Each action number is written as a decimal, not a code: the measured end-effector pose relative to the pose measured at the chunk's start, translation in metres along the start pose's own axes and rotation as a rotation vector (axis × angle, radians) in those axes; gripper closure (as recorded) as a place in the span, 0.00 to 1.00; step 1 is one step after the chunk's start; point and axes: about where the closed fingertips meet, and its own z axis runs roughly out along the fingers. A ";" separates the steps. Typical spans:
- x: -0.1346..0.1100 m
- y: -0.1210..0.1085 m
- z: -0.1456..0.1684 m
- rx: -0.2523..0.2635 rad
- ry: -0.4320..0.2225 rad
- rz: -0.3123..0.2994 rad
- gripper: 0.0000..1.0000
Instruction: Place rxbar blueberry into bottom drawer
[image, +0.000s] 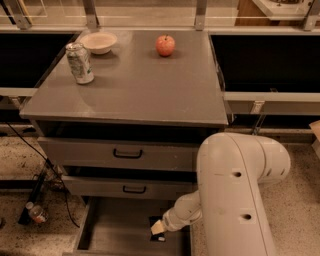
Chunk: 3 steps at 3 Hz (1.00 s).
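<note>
A: Where is the two-finger gripper (157, 229) at this moment?

B: Low, at the end of the thick white robot arm (235, 200), inside the wide grey shallow bottom drawer (117, 227), which is pulled out. It reaches down so that the bar arrives on the floor and does not drop.

A: And the rxbar blueberry (160, 237), the small flat bar in dark navy wrapper?

B: Directly at the gripper's tip, near the drawer's right side, low on the floor or touching it. The gripper still clamps it.

A: Why are the two grey upper drawers (127, 153) with black handles pushed back?

B: I think so that they do not cover the opening.

A: And further behind?

B: On the grey cabinet top (135, 90) stand a silver drink can (80, 62), a pale round bowl (98, 42) and a red apple (165, 45), well apart from the work.
</note>
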 end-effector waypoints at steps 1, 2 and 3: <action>0.000 0.000 0.000 0.000 0.000 0.000 1.00; 0.009 0.000 0.035 -0.051 0.022 0.036 1.00; 0.016 -0.003 0.052 -0.070 0.034 0.059 1.00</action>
